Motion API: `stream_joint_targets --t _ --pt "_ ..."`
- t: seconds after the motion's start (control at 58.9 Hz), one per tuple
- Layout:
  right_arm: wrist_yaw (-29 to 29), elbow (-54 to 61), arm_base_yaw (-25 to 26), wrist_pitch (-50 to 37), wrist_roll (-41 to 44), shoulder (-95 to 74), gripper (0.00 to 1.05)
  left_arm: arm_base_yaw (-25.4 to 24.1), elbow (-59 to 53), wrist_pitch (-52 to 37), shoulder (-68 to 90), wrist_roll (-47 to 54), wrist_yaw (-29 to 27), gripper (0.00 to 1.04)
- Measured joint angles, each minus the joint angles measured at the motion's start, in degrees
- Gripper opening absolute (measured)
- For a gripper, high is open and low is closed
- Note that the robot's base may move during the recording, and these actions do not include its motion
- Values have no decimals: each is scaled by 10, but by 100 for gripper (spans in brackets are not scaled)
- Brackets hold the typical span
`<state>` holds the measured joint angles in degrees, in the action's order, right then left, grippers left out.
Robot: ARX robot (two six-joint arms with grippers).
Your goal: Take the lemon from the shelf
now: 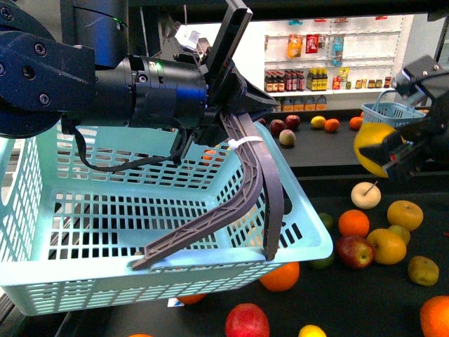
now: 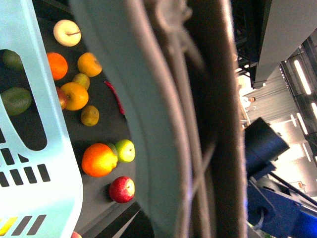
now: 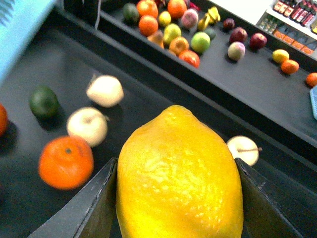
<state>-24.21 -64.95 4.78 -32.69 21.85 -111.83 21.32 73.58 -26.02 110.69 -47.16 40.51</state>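
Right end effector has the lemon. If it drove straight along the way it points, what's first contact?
Probably the shelf tray surface just past the lemon, close beside the pale stemmed fruit. Depth is unclear from the wrist view, so that's a guess.

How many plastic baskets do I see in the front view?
2. The large light-blue basket is held by its handles in the left gripper; the small blue basket stands far back, beyond the lemon. Others may be hidden.
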Motion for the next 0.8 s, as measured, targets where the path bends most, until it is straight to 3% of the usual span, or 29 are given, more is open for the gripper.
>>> stream_joint_targets --t 0.136,0.272,0.611,0.798 --pt "-9 28 -67 -3 -95 49 62 0 0 0 0 0 0 7" --pt "2 54 -130 -6 -133 48 62 0 0 0 0 0 0 7" --pt "22 77 -155 -9 -148 20 62 0 0 0 0 0 0 7" --pt "24 80 -157 -12 -170 15 89 0 0 0 0 0 0 7"
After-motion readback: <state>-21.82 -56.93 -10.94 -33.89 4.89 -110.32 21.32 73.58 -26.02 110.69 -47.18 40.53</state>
